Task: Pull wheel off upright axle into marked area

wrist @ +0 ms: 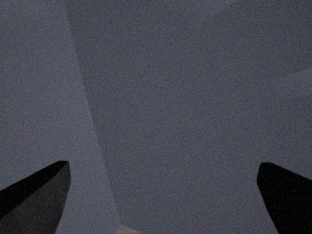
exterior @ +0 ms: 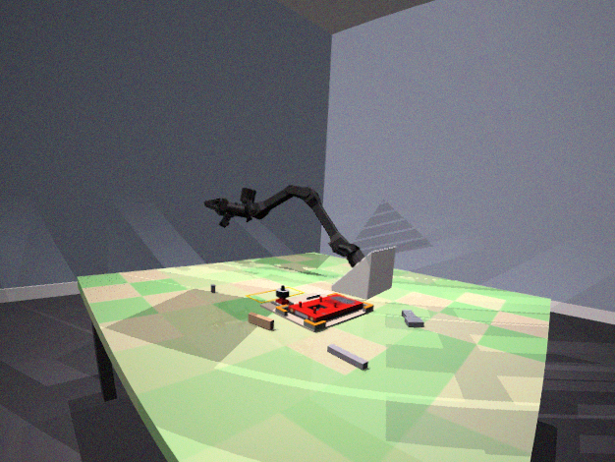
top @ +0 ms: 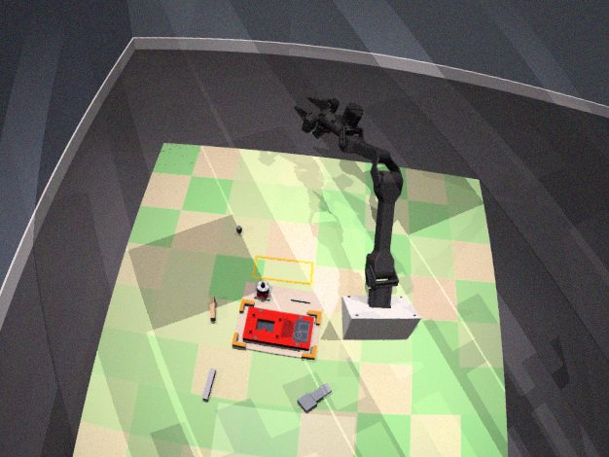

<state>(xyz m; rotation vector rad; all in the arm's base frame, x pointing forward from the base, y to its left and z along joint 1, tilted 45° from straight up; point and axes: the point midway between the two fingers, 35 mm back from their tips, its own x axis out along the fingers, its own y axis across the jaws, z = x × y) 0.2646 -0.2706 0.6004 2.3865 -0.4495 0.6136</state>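
The wheel (top: pixel 263 288) (exterior: pixel 282 293), pale with dark parts, sits around the upright axle, whose black tip (top: pixel 263 283) (exterior: pixel 282 286) shows above it. Below it is a small red and dark base at one corner of the pale board. The marked area is a yellow rectangle outline (top: pixel 284 259) (exterior: pixel 247 296) on the table, just behind the wheel in the top view. My gripper (top: pixel 302 103) (exterior: pixel 206 202) (wrist: pixel 166 172) is open and empty, high up and far from the wheel, beyond the table's back edge in the top view. The wrist view shows no wheel.
A red plate (top: pixel 278 339) (exterior: pixel 322 309) lies between orange corner brackets beside the wheel. A thin black rod (top: pixel 300 300) lies near it. Also on the table are a small dark cylinder (top: pixel 238 229) (exterior: pixel 212 288), a brown block (top: pixel 212 310) (exterior: pixel 260 320), and two grey pieces.
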